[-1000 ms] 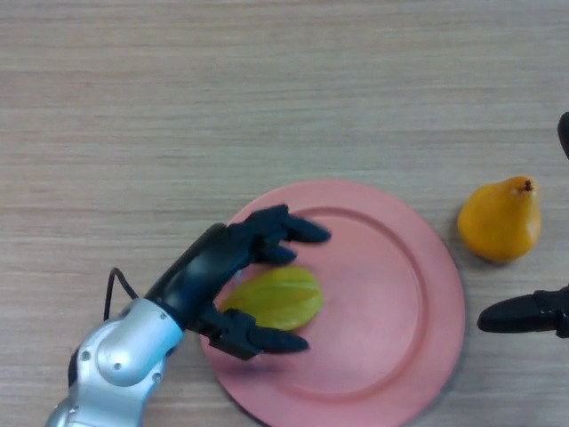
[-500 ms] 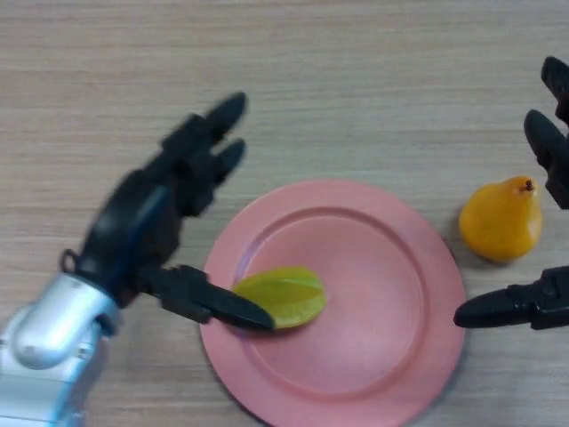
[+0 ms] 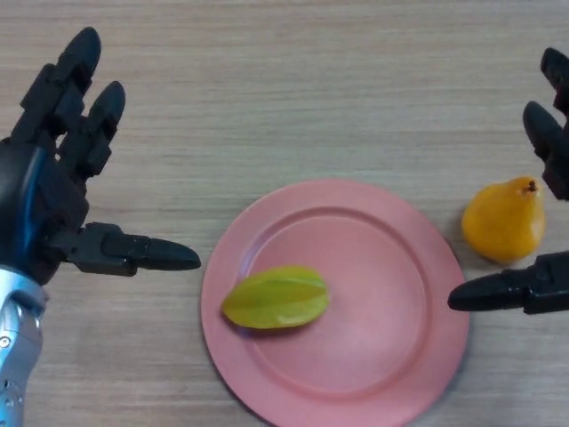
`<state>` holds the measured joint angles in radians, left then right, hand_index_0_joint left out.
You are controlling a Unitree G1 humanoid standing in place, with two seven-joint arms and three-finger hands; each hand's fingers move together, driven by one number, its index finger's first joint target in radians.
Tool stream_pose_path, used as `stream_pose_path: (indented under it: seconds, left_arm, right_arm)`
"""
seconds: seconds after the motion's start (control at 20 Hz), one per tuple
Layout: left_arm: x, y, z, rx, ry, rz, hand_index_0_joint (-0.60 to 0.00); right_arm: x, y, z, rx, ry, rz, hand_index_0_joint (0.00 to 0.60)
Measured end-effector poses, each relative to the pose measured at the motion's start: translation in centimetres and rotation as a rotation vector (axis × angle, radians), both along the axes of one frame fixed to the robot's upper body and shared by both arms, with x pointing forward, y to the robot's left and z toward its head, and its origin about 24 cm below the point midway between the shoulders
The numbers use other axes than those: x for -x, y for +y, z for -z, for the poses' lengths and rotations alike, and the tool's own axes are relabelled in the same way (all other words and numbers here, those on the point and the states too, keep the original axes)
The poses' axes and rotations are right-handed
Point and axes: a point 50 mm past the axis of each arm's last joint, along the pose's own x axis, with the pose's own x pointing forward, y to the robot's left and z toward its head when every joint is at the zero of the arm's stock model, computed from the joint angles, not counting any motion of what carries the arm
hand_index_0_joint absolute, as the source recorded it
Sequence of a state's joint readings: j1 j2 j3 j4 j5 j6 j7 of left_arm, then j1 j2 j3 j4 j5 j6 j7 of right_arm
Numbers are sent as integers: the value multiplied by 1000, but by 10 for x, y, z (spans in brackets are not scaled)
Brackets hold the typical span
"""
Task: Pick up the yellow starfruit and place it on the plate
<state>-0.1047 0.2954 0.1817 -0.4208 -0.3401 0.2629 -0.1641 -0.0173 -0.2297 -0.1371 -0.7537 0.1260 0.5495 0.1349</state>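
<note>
The yellow-green starfruit [image 3: 275,299] lies on the left half of the pink plate [image 3: 382,302], with nothing touching it. My left hand [image 3: 44,191] hangs at the far left, well clear of the plate, fingers spread straight and thumb pointing toward the plate's rim. At the right edge my right hand [image 3: 542,289] shows only in part, open, its thumb reaching toward the plate's right rim and its fingers up near the top right.
An orange-yellow pear [image 3: 503,220] stands on the wooden table [image 3: 267,89] just right of the plate, between the right hand's thumb and fingers without being touched.
My left hand let go of the starfruit, opened, and pulled back up and to the left off the plate. The starfruit stays on the plate. The right hand came slightly further in.
</note>
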Motion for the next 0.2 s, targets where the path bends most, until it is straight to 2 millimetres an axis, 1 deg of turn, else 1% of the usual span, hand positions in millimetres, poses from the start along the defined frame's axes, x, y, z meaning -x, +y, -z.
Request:
stream_pose_path:
  seconds: [0.2]
  left_arm:
    - [0, 3, 0, -34, 2, -15, 0]
  right_arm:
    - [-1, 2, 0, -19, 3, -23, 0]
